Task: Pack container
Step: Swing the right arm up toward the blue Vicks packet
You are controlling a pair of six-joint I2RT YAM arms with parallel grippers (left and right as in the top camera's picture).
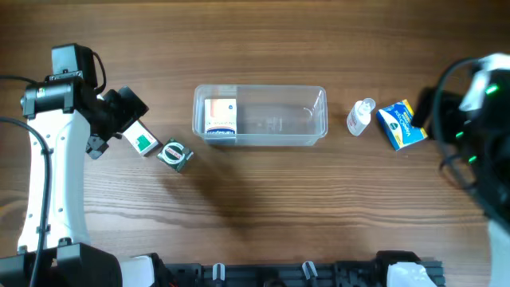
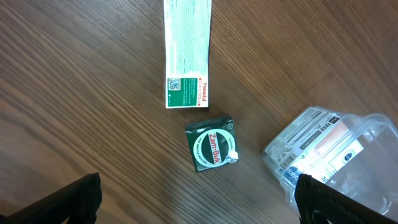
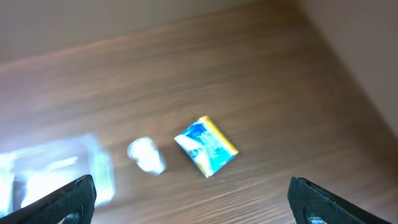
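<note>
Above the table (image 1: 255, 207), left claw (image 2: 199, 205) and right claw (image 3: 193, 202) gape empty; the container (image 1: 279, 143) holds one box (image 1: 221, 117).

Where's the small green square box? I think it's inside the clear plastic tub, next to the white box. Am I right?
Not quite. The small green square box is not inside: it lies on the wooden table, outside the clear plastic rectangular tub, off its left end. The white box is the only thing in the tub. The overhead view shows this.
</note>
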